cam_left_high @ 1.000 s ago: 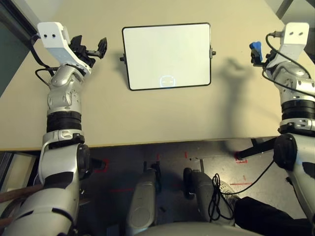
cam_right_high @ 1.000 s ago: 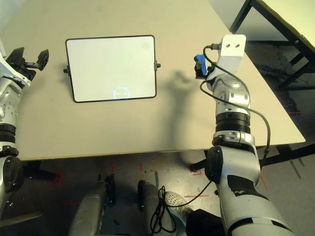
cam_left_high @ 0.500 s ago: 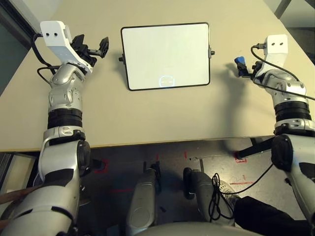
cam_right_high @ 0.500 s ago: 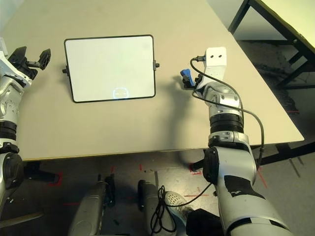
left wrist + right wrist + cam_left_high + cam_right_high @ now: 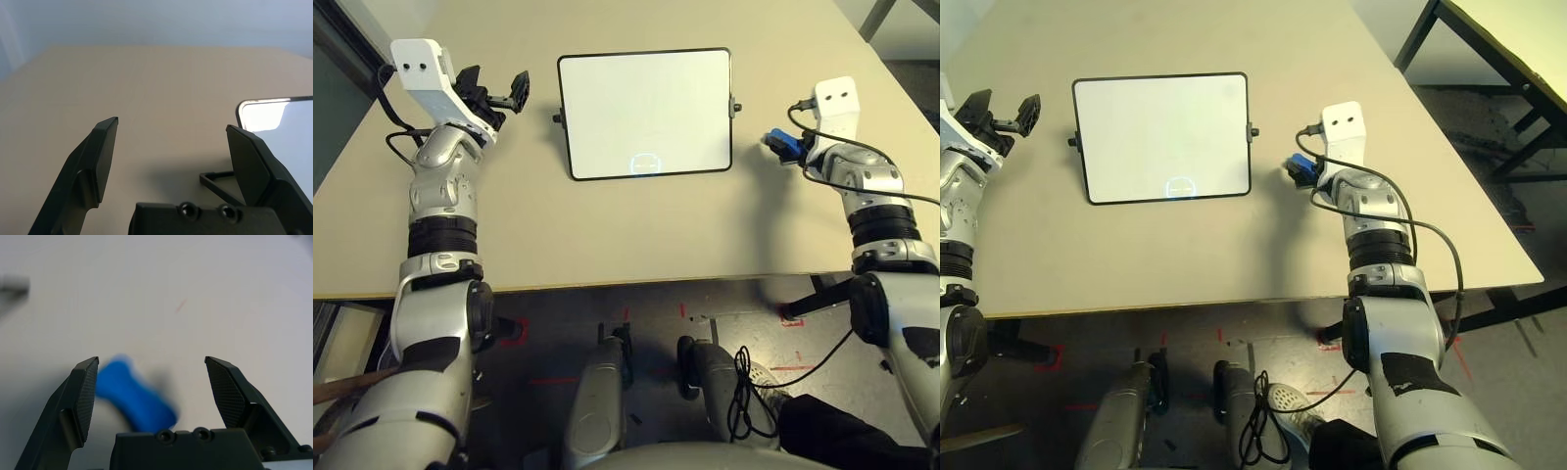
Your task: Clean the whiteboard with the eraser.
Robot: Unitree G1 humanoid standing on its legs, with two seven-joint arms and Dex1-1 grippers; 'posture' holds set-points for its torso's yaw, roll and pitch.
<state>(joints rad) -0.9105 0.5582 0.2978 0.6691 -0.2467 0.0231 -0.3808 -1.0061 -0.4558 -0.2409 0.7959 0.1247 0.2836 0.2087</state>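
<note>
Small bright blue oblong eraser is carried above the beige surface between the wide-open fingers of the right tool, long axis oblique; the black-framed whiteboard sits leftward. Left tool wide, empty.

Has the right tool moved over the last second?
Yes. The right tool, with the eraser between its open fingers, came closer to the whiteboard.

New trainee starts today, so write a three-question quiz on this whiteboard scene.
1. On which side of the whiteboard, the robot's left or right, is the eraser?
2. True or false: the left gripper is shut.
3. The small drawn mark sits near the board edge that is: A) farthest from the robot, B) nearest the robot, C) beside a knob.
Key: 1 right; 2 false; 3 B.
</note>
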